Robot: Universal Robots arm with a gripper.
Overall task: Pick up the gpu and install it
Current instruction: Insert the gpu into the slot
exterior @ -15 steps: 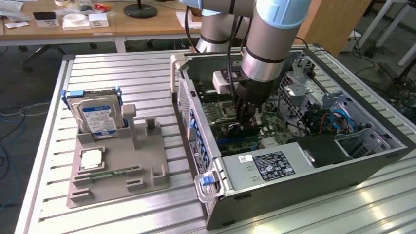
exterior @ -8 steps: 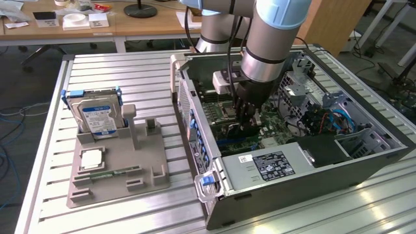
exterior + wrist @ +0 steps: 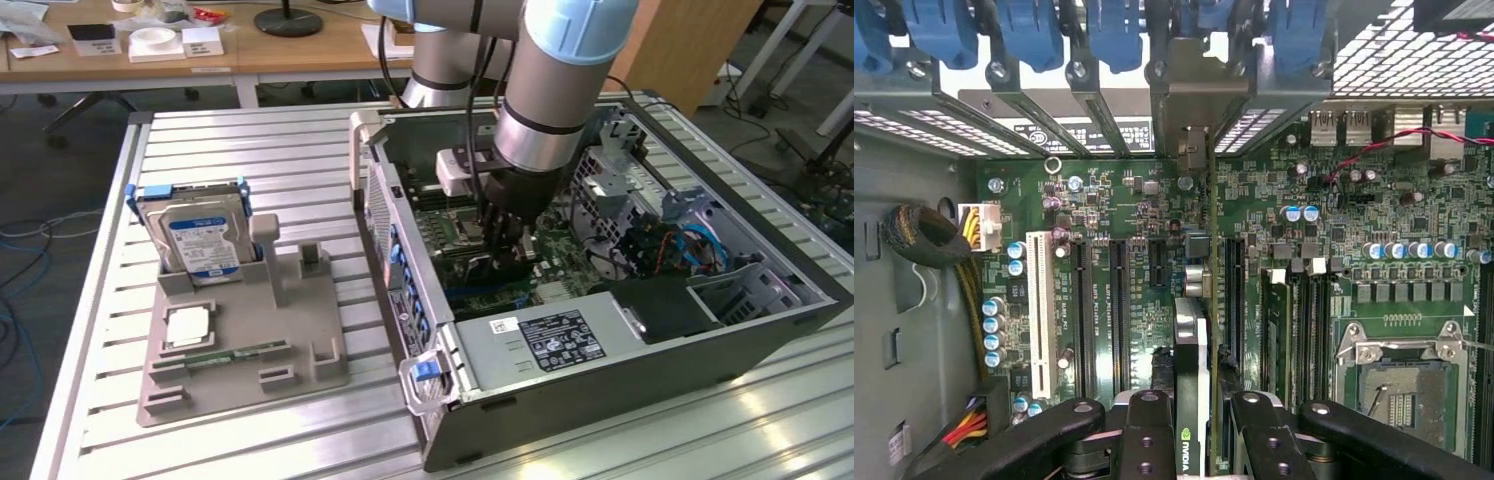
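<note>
The gpu (image 3: 1195, 330) stands edge-on as a thin dark card between my gripper's (image 3: 1202, 432) two black fingers (image 3: 1150, 435), which are shut on it. The card runs down onto the green motherboard (image 3: 1104, 200), in line with the long black expansion slots (image 3: 1119, 310). Its metal end bracket (image 3: 1189, 120) reaches the case's rear slot opening. Whether the card sits fully in a slot I cannot tell. In the exterior view my gripper (image 3: 505, 255) reaches straight down inside the open computer case (image 3: 641, 350), above the motherboard.
Blue slot latches (image 3: 1034, 40) line the case's rear wall. An empty CPU socket (image 3: 1399, 365) and a cable bundle (image 3: 929, 235) flank the card. On the exterior view's left, a grey fixture (image 3: 240, 340) holds a hard drive (image 3: 200, 235), a chip (image 3: 187, 325) and a memory stick (image 3: 220, 355).
</note>
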